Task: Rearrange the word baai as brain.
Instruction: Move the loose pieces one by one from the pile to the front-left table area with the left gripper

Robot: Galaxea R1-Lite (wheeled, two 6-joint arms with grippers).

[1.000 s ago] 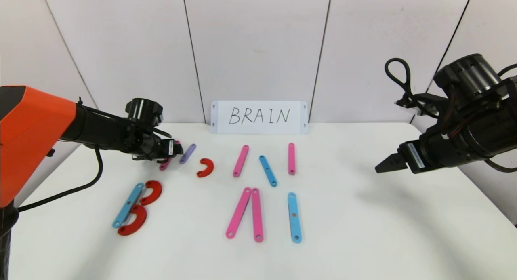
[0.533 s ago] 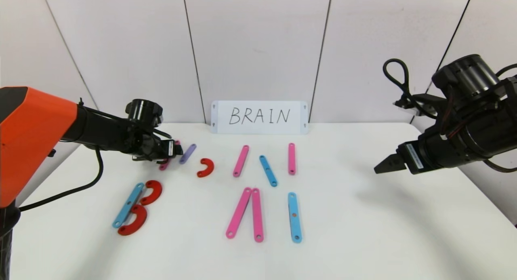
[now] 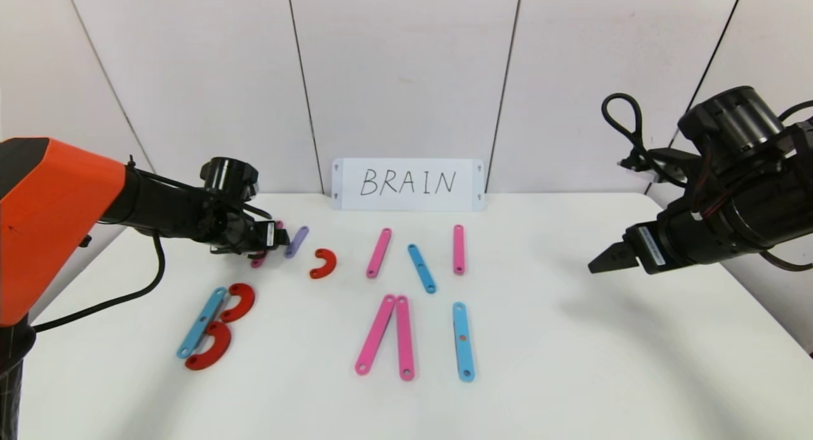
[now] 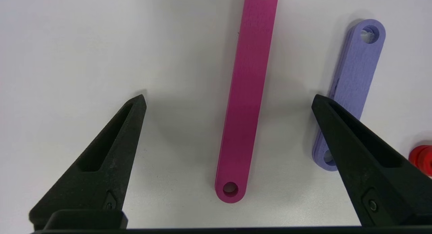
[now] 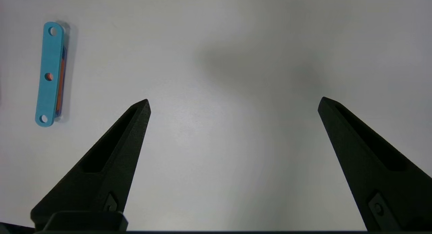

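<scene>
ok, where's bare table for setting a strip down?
Free: the table right of the blue I strip, below the right gripper; also the front edge. Crowded: back left, where the open left gripper straddles the pink strip beside the purple strip.

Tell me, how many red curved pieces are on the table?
3. Two red curves sit against a blue strip as a B, front left; one lies alone farther back. None seems hidden.
</scene>
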